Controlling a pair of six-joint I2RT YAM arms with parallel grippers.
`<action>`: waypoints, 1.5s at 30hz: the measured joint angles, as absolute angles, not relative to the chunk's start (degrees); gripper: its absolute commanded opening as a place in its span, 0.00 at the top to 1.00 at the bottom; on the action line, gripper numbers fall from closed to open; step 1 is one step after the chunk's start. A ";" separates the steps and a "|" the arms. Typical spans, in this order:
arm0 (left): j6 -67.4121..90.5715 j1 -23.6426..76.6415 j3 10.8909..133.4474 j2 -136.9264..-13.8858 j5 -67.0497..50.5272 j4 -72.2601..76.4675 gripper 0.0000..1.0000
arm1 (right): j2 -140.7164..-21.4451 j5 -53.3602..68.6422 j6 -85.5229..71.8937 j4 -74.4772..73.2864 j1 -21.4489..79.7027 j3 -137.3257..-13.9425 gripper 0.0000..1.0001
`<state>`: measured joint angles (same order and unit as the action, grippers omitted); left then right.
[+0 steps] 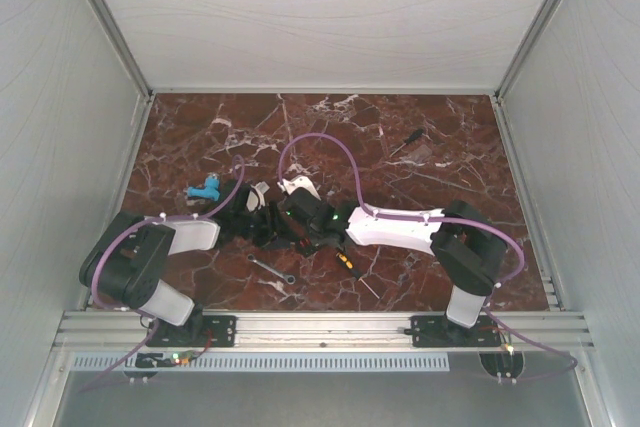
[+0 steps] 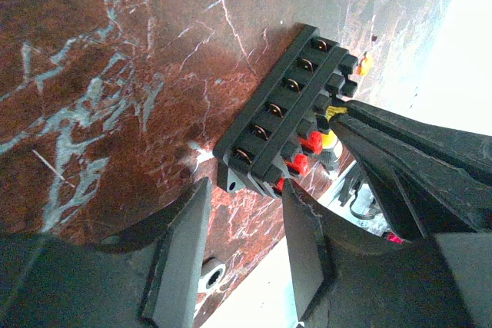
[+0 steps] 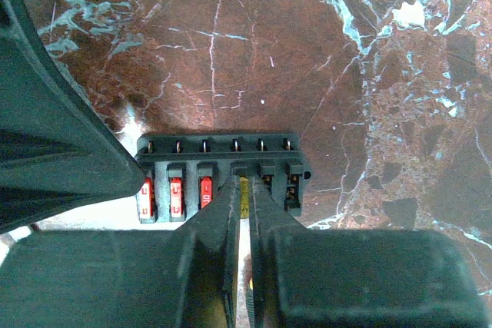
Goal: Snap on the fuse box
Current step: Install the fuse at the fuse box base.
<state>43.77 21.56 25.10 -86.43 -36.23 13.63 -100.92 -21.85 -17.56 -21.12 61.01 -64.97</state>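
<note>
The small black rectangular plastic fuse box (image 2: 275, 107) lies flat on the red-brown marble bench (image 1: 450, 177), near the middle of its front half, where the two arms meet. It has a row of six slots. Three small red fuses (image 3: 175, 194) sit side by side at one end of the row, the end nearest the left arm.

The left gripper (image 2: 246, 188) reaches in from that end. Its jaws stand part-way apart and are clamped on the fuse box, one dark finger along each long side of it.

The right gripper (image 3: 242, 182) comes at the box's long side. Its jaws are pinched together on a small yellow piece (image 3: 244, 190) – only a thin sliver shows between them – and their tip rests at the slot just past the third red fuse.

Two loose orange fuses (image 2: 366, 63) lie on the bench beyond the box, well apart from each other.

Nearer the arm bases lie a silver wrench (image 1: 271, 269) and a yellow-and-black screwdriver (image 1: 347, 265) (both apart from the box). A small blue object (image 1: 205, 188) sits to the left – too small to make out.
</note>
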 measured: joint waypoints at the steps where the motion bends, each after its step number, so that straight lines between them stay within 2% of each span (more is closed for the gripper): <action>1: 43.77 21.56 25.10 -86.43 -36.23 13.65 0.58 | -100.92 -21.93 -17.74 -20.86 61.01 -64.86 1.00; 16: 43.77 21.56 25.10 -86.41 -36.23 13.63 0.58 | -99.57 -23.16 -15.70 -15.53 61.89 -61.19 1.00; 25: 43.75 21.56 25.10 -86.28 -36.18 13.47 0.57 | -99.09 -21.65 -15.31 -15.70 61.89 -60.97 0.89; 35: 43.70 21.69 25.10 -86.19 -36.14 13.23 0.57 | -98.98 -20.32 -15.44 -17.72 61.63 -60.99 0.87; 45: 43.07 21.80 25.61 -85.91 -35.88 11.64 0.56 | -97.32 -18.83 -15.79 -19.31 60.45 -61.17 0.72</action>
<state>43.07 21.80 25.61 -85.91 -35.88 11.64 -97.32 -18.83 -15.79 -19.31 60.45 -61.17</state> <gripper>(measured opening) 0.435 0.246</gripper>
